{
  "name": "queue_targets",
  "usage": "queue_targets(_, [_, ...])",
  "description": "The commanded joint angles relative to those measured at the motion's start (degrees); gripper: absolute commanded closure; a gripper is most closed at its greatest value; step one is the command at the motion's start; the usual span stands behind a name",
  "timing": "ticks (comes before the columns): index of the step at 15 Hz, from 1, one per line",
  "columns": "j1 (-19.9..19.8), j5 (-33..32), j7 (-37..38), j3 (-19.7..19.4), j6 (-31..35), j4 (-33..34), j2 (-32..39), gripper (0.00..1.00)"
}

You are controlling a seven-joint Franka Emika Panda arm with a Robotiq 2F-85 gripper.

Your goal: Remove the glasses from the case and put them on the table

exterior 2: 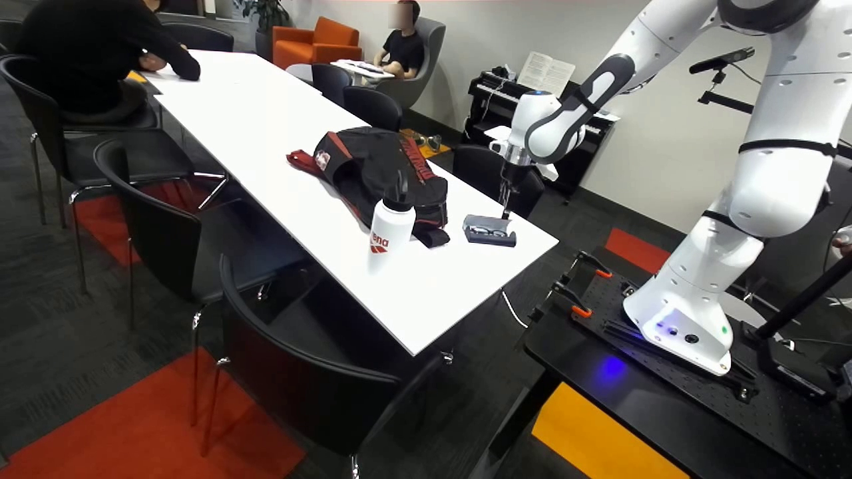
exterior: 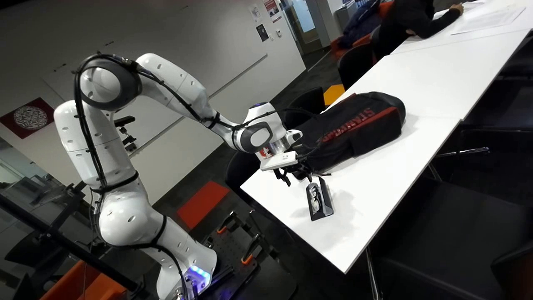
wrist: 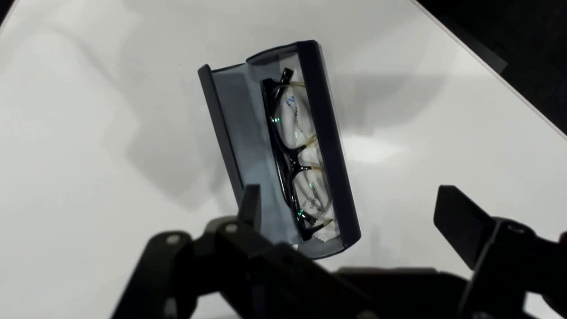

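the long white tabletop (exterior: pixel 387 179) runs on a slant through both exterior views. beside one end of it rises the white robot arm (exterior: pixel 112 152), its base lit blue, arching over so that the wrist is above the tabletop. farther along sits a person (exterior 2: pixel 93 63) in black, leaning over the white surface. black chairs (exterior 2: pixel 293 372) with metal legs line the long edge. the bag (exterior 2: pixel 393 166), black with red lettering, lies on the tabletop, and just beside it a white bottle (exterior 2: pixel 391 229) with a black cap stands upright.

near the bag, toward the end by the arm, the case (wrist: pixel 332 146) lies opened on the tabletop, dark outside and blue-grey within. the glasses (wrist: pixel 294 161) are inside it, set lengthwise, black along one side of the rims and yellowish along the other. a whitish crumpled piece (wrist: pixel 327 233) lies under the lenses; cloth or paper, i cannot tell.

the fingers (wrist: pixel 460 226) are released and spread well apart: in the wrist view one overlaps an edge of the case, the other is clear of its opposite side. whether that first one touches the case, i cannot tell.
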Motion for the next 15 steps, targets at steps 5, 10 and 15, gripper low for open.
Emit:
queue_targets(5, [-7.8,-0.2,-6.9,5.7,0.3,6.1,7.6,0.0])
queue_targets(10, [-10.0,0.0,-9.9,7.4,0.2,8.6,10.7,0.25])
queue_targets(15, [-9.7,-1.0,-9.8,7.1,1.0,10.6,13.5,0.38])
